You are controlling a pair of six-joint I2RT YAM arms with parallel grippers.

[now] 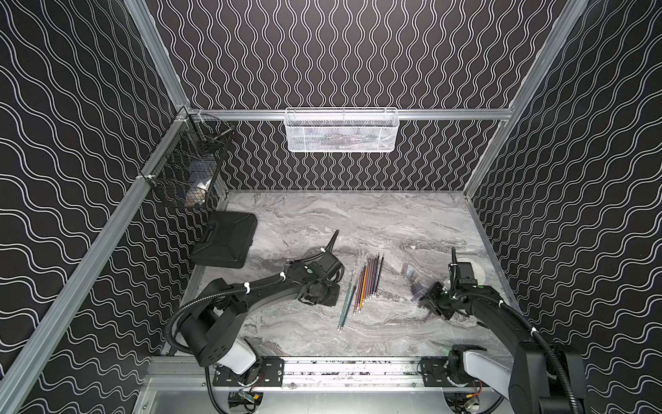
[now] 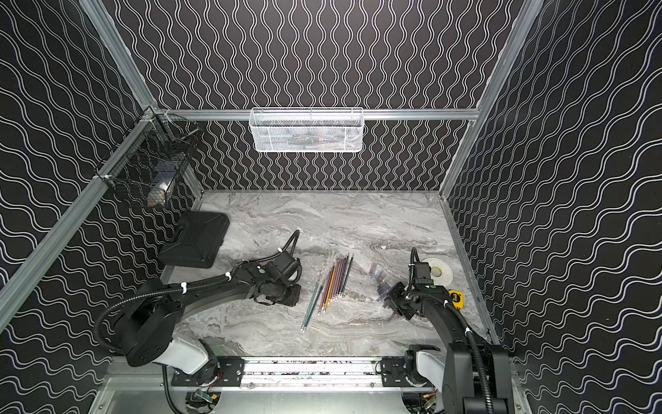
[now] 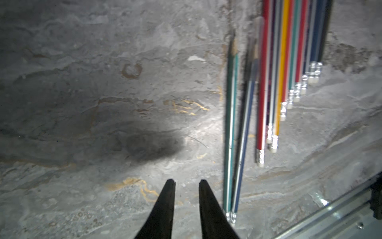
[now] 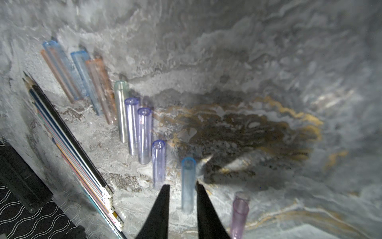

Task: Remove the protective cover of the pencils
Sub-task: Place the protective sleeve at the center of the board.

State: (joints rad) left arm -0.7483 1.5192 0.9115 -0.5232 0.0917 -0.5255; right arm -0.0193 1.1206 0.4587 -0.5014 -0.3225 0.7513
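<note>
Many pencils lie bare mid-table; their caps sit apart in one row.
Your left claw is parted, empty; your right claw is parted around a blue cap, probably to add it to that row.

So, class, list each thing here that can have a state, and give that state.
pencils, lying side by side, most visible tips bare.
covers, most off, lying loose beside the pencils.
black case, closed.
left fingers, apart, empty.
right fingers, apart, a blue cover showing between them, not clamped.
</note>
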